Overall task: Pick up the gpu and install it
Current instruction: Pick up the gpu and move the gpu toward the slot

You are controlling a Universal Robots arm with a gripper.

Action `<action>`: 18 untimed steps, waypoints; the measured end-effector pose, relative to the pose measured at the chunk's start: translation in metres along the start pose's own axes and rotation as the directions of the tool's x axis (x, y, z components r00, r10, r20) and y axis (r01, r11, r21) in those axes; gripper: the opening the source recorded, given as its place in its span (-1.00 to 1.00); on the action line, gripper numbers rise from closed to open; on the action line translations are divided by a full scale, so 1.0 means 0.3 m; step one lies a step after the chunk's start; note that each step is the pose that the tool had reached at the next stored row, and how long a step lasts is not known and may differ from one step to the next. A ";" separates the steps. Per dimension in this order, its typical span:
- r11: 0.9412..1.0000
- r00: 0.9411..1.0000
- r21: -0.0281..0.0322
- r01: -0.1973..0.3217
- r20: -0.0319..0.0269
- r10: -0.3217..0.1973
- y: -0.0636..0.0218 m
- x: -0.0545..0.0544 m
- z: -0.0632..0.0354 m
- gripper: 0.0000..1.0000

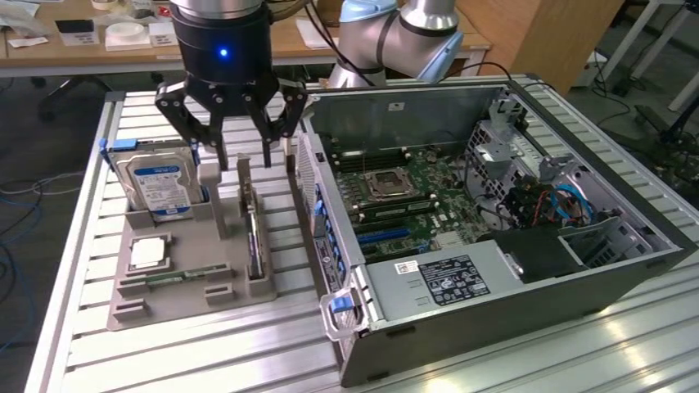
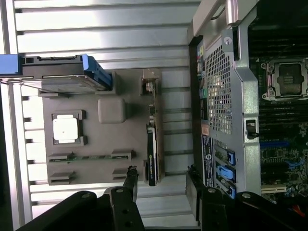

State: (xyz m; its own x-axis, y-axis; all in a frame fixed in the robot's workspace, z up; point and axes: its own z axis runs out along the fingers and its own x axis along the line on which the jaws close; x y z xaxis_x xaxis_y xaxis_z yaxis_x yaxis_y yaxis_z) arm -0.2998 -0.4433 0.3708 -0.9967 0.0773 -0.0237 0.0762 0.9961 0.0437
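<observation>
A slatted metal table (image 1: 164, 344) carries everything, with a grey tray (image 1: 175, 307) toward the exterior view's left and an open PC case (image 1: 492, 295) just beside it on the right. Nearest in the tray lies a green memory stick (image 1: 186, 276), on edge in its groove. Behind it a CPU (image 1: 150, 252) sits in a square pocket. The gpu (image 1: 254, 237) stands on edge in the slot along the tray's case-side edge, running from near to far, its pale bracket at the far end. At the tray's far corner a hard drive (image 1: 159, 187) stands upright in a blue frame.

The gripper (image 1: 254, 164) hangs over the gpu with its jaws spread wide and nothing between them. In the wrist view the gpu (image 2: 152, 154) lies in line with the gap between the fingers (image 2: 131, 180).

Inside the case the motherboard (image 1: 415, 196) is bare to view. Beyond it are the arm (image 1: 394, 41) and a wooden desk (image 1: 110, 49).
</observation>
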 end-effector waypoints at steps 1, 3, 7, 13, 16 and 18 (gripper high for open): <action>1.000 1.000 0.000 0.000 0.000 0.000 0.000 0.000 0.005 0.06; 1.000 1.000 0.000 0.000 0.000 0.000 -0.001 0.000 0.017 0.06; 1.000 1.000 0.000 0.000 0.000 0.000 -0.002 0.001 0.042 0.06; 1.000 1.000 0.000 0.000 0.000 0.000 -0.003 0.003 0.078 0.06; 1.000 1.000 0.000 0.000 0.000 0.000 -0.004 0.003 0.092 0.06; 1.000 1.000 0.000 0.000 0.000 0.000 -0.004 0.003 0.096 0.06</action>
State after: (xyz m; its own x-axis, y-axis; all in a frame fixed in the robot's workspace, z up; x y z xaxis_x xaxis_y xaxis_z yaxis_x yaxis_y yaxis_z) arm -0.3001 -0.4433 0.3420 -0.9967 0.0772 -0.0234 0.0762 0.9962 0.0434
